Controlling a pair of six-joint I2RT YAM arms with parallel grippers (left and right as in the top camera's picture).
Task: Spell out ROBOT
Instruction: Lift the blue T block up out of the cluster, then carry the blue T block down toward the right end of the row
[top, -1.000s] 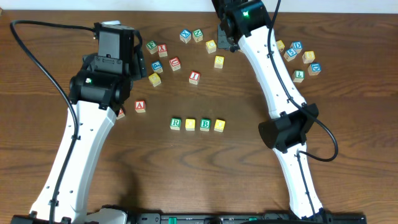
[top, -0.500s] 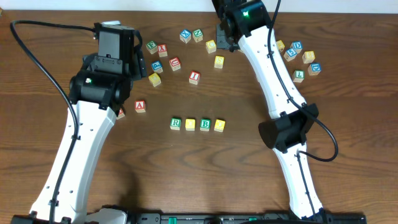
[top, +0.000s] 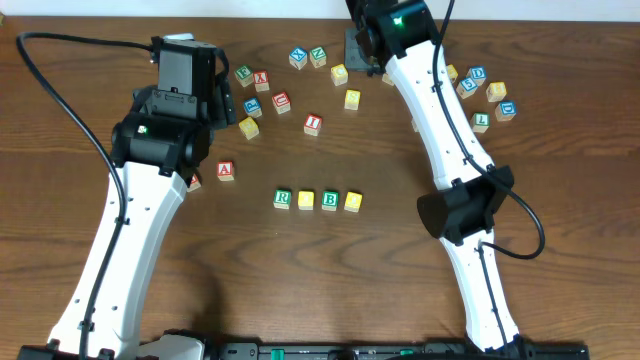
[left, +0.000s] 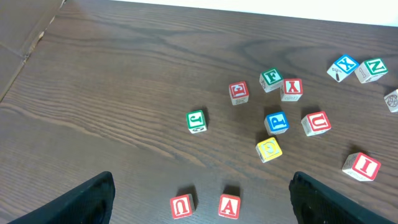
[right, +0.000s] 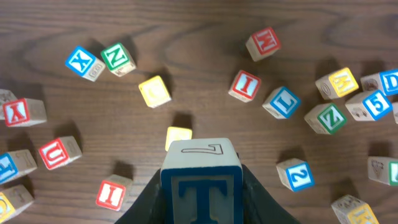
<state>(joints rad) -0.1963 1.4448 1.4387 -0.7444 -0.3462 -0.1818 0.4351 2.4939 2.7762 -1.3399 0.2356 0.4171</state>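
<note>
Overhead, toward the table's far edge on the left, the left gripper (left: 204, 200) hangs with jaws wide apart, holding nothing. Mid-table, R (top: 282, 199), yellow cube (top: 306, 200), B (top: 329, 200) and second yellow cube (top: 352, 201) stand in a row. Near the far edge, the right gripper (right: 201, 208) clamps T (right: 201, 177).

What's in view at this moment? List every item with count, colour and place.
R cube: one, green letter, left end of row.
yellow-faced cubes: two, second and fourth in row.
B cube: one, green letter, third in row.
T cube: one, blue letter, held above the table.
loose cubes: roughly twenty, red, blue, green and yellow, scattered across the far half; arms hide some.
table: one, dark brown wood.
left claw: open, over the left scatter.
right claw: shut on the T cube.
</note>
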